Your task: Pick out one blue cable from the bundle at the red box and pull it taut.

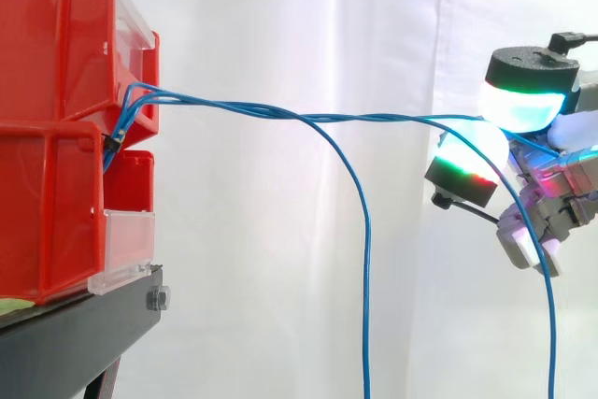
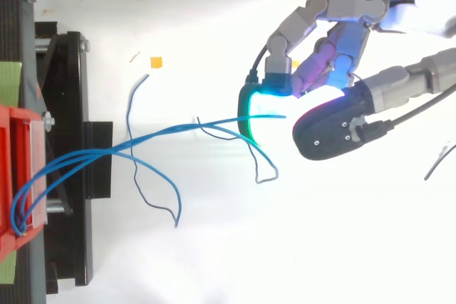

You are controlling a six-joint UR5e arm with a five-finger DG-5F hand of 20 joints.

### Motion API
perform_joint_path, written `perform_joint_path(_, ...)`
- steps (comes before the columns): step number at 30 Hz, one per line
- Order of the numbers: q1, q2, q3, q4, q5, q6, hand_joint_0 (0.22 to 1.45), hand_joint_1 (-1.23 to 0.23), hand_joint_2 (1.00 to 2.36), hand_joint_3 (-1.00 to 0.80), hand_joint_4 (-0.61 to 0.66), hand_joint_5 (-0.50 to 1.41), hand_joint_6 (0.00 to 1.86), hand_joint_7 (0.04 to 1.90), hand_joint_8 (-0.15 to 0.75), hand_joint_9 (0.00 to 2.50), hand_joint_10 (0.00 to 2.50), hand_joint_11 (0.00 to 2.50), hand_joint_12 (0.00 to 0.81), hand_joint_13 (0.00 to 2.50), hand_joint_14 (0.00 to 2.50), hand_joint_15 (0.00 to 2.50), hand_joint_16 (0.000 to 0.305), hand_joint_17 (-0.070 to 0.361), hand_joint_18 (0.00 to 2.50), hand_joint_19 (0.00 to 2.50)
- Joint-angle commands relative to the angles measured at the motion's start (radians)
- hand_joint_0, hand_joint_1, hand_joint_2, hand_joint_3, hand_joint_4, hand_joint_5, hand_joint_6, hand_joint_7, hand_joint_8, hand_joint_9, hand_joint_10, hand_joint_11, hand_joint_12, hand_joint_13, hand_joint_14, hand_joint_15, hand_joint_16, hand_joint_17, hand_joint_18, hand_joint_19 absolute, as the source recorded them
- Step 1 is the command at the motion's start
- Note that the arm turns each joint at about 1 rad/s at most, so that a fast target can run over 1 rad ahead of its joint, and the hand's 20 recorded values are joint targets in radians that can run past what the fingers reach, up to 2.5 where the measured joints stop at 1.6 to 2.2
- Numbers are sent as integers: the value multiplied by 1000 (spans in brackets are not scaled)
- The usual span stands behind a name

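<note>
- Since the blue cable (image 1: 280, 113) is thin, light and limp, it should offer no resistance until the slack is out, and its smooth jacket looks likely to slip through a weak pinch.
- It leaves the bundle (image 1: 126, 114) on the right face of the red box (image 1: 56, 35), at the gap between the stacked bins. From there it runs right, loosely twisted with its neighbours, to the hand (image 1: 547, 207) at the right edge.
- The hand is closed narrowly on it. In the side view two glowing pads (image 1: 521, 105) meet with the strand between them, and from above its end lies between finger and thumb.
- The span looks nearly straight with a slight sag, so I judge the pull almost complete.
- Loose strands (image 1: 363, 259) hang down from the twist, one midway along and one just beside the hand, and they may drag along.
- The best hold is near the free end, squarely between the pads, drawing level and rightward. The pull should be gentle, since the fastening at the box might give.
</note>
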Motion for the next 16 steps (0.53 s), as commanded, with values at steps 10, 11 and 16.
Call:
perform_joint_path(10, 0, 1, -1, 0, 0, 0, 756, -793, 1017, -159, -195, -130, 966, 840, 281, 1323, 26, 1077, 394, 820, 22, 566, 52, 117, 653, 762)
perform_joint_path(11, 0, 0, 1, 0, 0, 0, 756, -793, 1017, -159, -194, -131, 966, 843, 284, 1322, 26, 1076, 392, 819, 21, 570, 52, 118, 652, 762)
perform_joint_path(16, 0, 0, -1, 0, 0, 0, 756, -791, 1017, -157, -196, -132, 967, 845, 281, 1320, 26, 1075, 393, 817, 22, 567, 52, 118, 649, 761)
